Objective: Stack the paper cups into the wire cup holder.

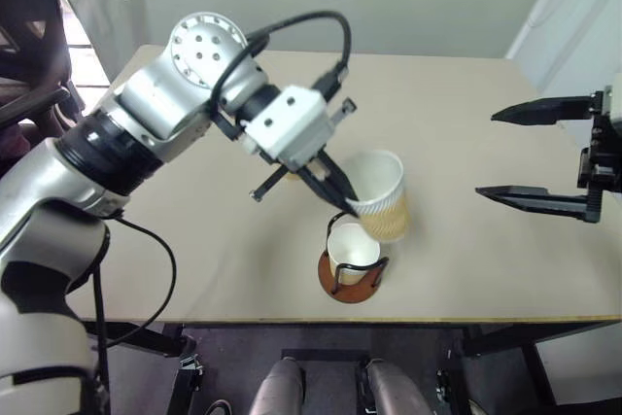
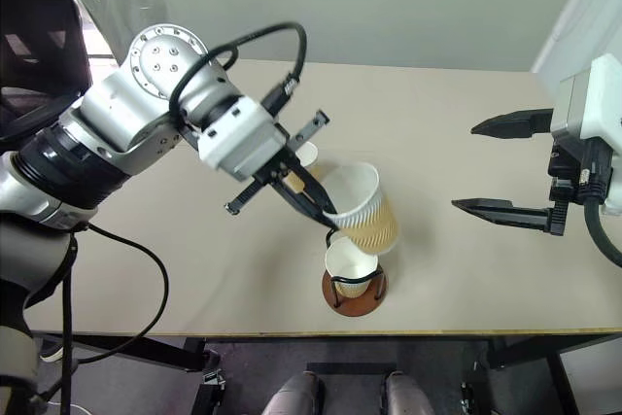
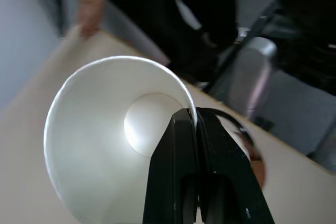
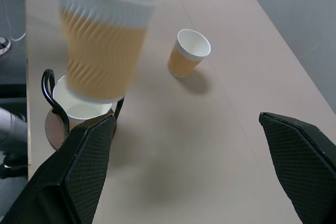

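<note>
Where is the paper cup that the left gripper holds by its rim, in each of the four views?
Left eye view: held cup, centre, tilted above the wire cup holder.
Right eye view: centre, just above the holder.
Left wrist view: its white inside at centre-left, rim pinched by the left gripper.
Right wrist view: upper left, blurred, over the holder.
Shared landmark: the holder.

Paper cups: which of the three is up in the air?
The cup pinched at its rim by the left tool, tilted just above the wire holder. One cup already sits in that holder; the third stands alone on the table.
</note>
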